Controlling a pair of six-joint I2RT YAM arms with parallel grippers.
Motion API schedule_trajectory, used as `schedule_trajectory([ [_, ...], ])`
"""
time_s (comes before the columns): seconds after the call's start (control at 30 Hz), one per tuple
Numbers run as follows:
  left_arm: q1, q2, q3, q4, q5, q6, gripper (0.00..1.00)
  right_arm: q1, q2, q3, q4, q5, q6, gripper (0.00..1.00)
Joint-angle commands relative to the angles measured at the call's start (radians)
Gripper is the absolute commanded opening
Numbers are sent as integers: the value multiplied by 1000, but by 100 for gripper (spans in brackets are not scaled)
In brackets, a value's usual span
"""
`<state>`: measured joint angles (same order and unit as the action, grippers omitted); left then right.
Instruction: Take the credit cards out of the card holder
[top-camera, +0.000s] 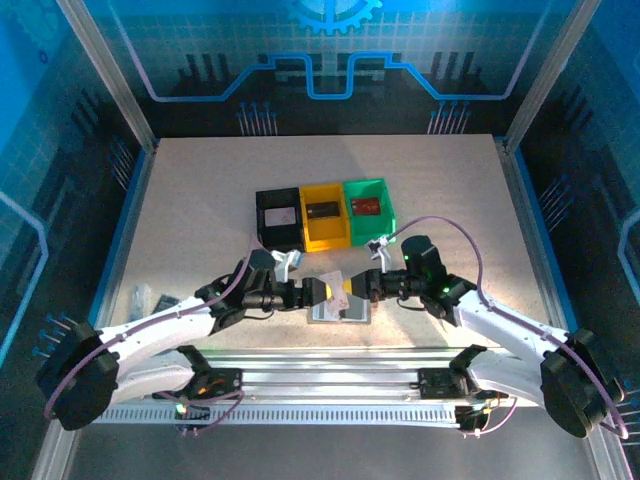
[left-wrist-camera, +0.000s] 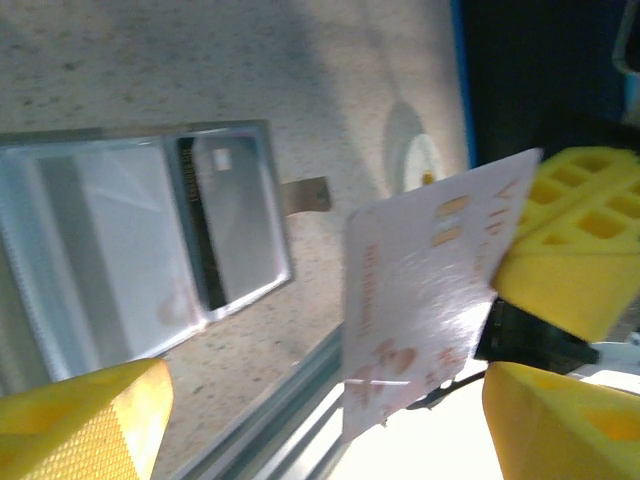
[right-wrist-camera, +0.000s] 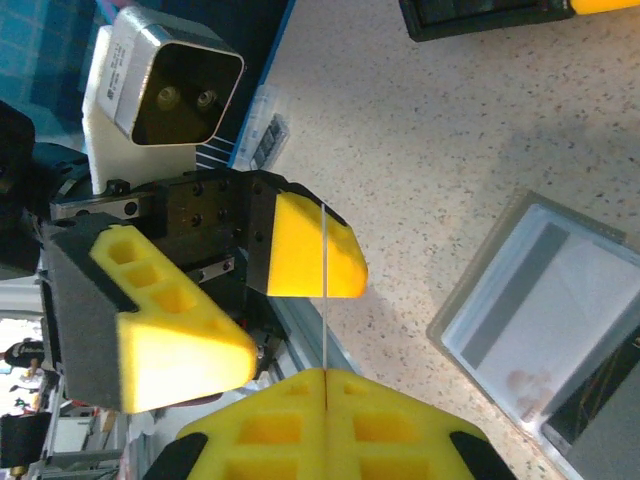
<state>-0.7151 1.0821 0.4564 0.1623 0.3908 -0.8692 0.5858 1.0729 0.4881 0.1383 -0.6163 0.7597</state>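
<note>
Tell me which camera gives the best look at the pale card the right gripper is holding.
The left wrist view: the pale card faces the lens, reddish print showing, pinched by the right gripper. The right wrist view catches it edge-on, a thin line; the top external view shows it as a small pale sliver.

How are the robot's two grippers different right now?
The right gripper is shut, while the left gripper is open. The right gripper pinches a pale credit card by one end; the left gripper grips nothing. Both are yellow at the tips, and they face each other above the open card holder.
</note>
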Motion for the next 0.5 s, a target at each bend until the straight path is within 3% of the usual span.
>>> schedule_trajectory([
  [0.0,6,-22,-30,156,69,-44,79,-1,-6,-8,52,-45,20,0],
  [0.47,4,-45,-68,263,96,-90,49,43,37,15,78,-45,17,0],
])
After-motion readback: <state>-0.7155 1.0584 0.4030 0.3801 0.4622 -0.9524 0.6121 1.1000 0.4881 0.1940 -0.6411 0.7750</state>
